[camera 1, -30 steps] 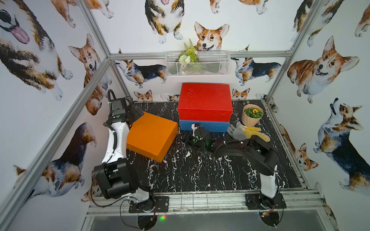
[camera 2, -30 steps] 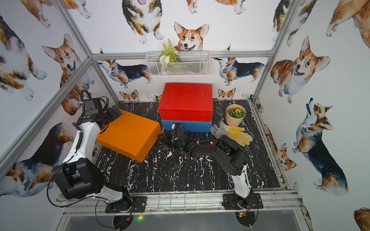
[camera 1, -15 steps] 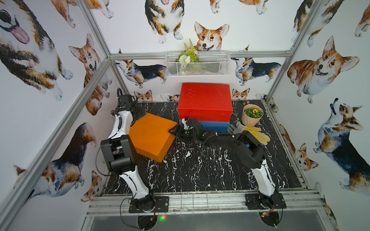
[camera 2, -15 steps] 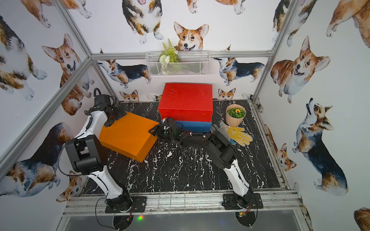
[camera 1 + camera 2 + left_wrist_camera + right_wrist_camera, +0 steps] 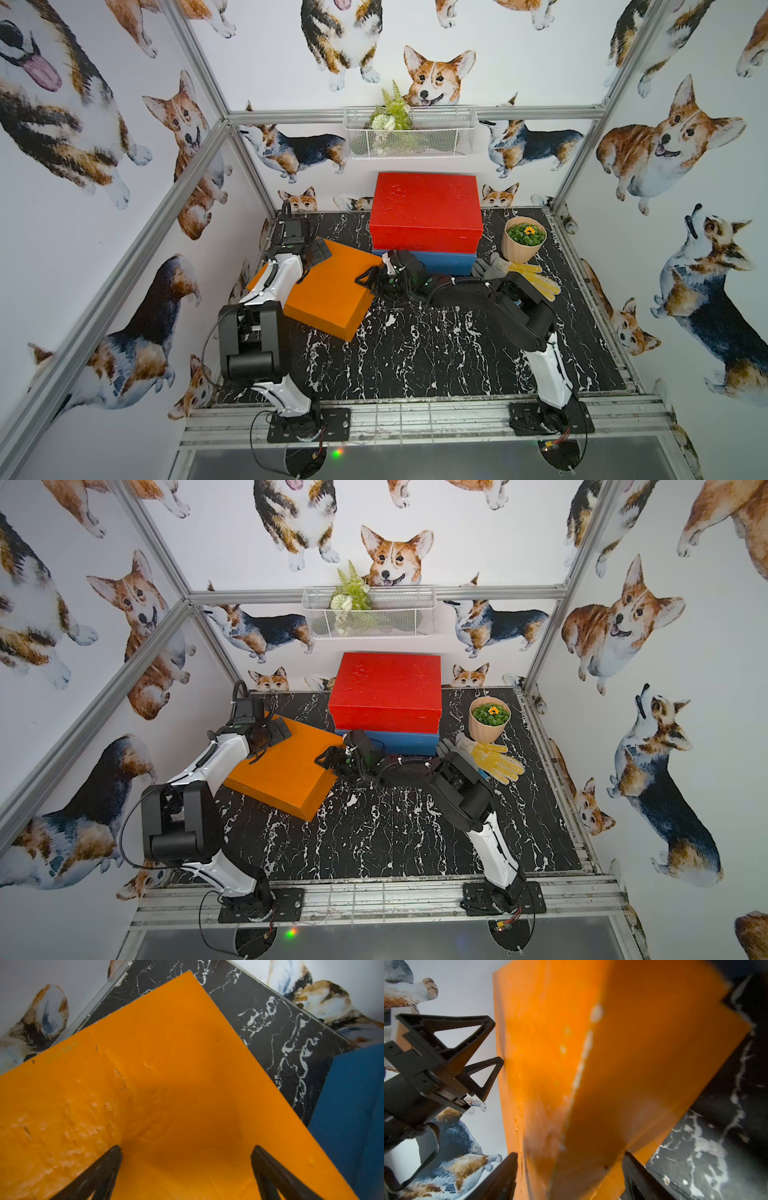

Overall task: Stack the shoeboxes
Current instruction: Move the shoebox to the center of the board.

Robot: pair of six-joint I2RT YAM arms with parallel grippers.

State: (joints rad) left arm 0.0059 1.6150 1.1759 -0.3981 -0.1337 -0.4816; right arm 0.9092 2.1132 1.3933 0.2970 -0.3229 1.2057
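Observation:
The orange shoebox [image 5: 332, 291] [image 5: 286, 771] lies askew on the left of the black marble table [image 5: 415, 353]. At the back, the red shoebox [image 5: 426, 212] [image 5: 386, 692] sits on the blue shoebox [image 5: 449, 264] [image 5: 411, 742]. My left gripper [image 5: 318, 253] [image 5: 186, 1148] is open, tips down on the orange lid [image 5: 166, 1064] near its far left edge. My right gripper [image 5: 372, 276] [image 5: 570, 1154] straddles the orange box's right edge [image 5: 612, 1064], one finger on the lid side and one on the underside, still closing.
A beige flower pot [image 5: 524, 241] stands right of the stack, with yellow and grey gloves [image 5: 534, 279] in front of it, beside my right arm. A wire basket [image 5: 409, 133] hangs on the back wall. Walls close in on three sides.
My left gripper came from the back left corner onto the orange lid. My right gripper went left from the blue box's front to the orange box's right edge, which shifted slightly rightward.

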